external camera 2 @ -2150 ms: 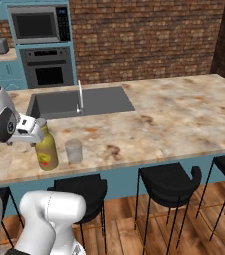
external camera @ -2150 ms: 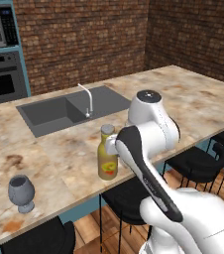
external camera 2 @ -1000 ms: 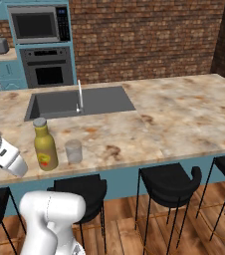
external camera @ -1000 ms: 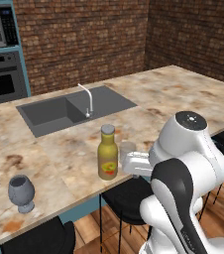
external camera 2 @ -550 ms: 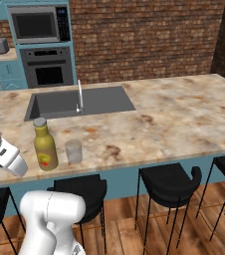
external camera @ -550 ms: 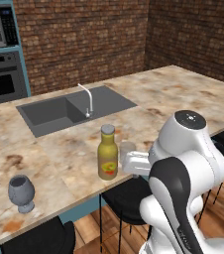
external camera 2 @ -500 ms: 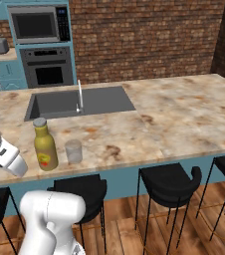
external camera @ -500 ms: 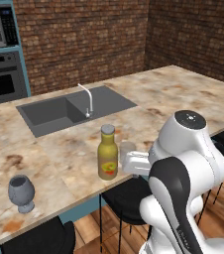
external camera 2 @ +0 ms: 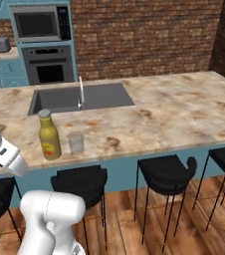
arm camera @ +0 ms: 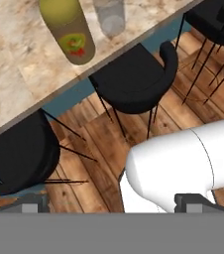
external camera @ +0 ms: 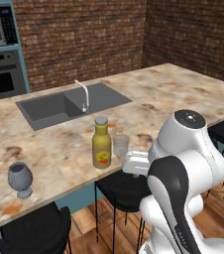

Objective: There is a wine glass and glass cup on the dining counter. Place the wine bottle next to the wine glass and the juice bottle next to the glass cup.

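Brick walls and an oven back the marbled bench point(external camera: 183, 89). Near its front edge, toward the left end, stands the wine glass point(external camera: 20, 177). Farther right, by the front edge, the juice bottle point(external camera: 101, 144) now stands free just beside the glass cup point(external camera: 120, 145), so that pairing looks done. The pincer point(arm camera: 109, 203) has pulled back over the stools; its spread I cannot tell.

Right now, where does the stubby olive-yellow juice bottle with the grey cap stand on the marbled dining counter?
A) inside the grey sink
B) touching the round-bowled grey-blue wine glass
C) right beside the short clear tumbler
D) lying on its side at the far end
C: the stubby olive-yellow juice bottle stands upright next to the short clear tumbler near the counter's front edge, well apart from the grey-blue wine glass.
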